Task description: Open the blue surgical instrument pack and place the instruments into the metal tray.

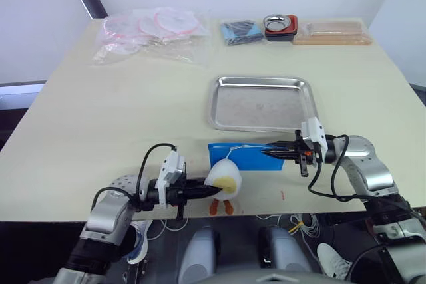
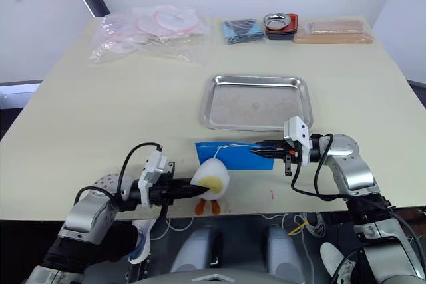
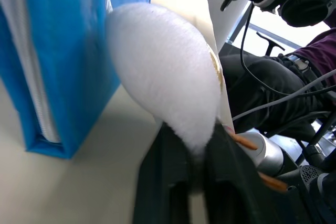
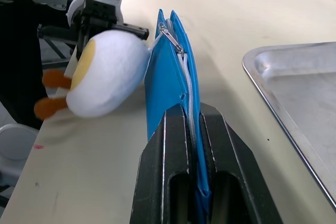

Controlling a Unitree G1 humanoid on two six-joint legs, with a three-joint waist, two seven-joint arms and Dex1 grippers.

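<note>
Pale wooden table (image 1: 100,118) carries the whole set-up, its near edge toward the robot.

Right gripper (image 1: 267,153): both fingers are clamped on one end of the blue surgical instrument pack (image 1: 247,155), which shows here as a bright blue zipped pouch. In the right wrist view the pouch stands on edge between the two fingers (image 4: 168,166), its white zipper line running away from them. The zipper appears closed along the length that can be seen.

Left gripper (image 1: 208,189): fingers pinched on a white plush toy (image 1: 223,179) with a yellow patch and orange feet. The toy sits at the far end of the pouch from the right gripper, touching it, with a thin cord running from it to the zipper pull (image 4: 171,37).

Metal tray (image 1: 229,86): just beyond the pouch, apart from both grippers.

Far beyond the tray, along the table's back edge: clear plastic bags (image 1: 152,33) off to the left, then a dark-blue folded bundle (image 1: 241,31), a small steel bowl (image 1: 280,26) and a clear flat box (image 1: 331,32).
</note>
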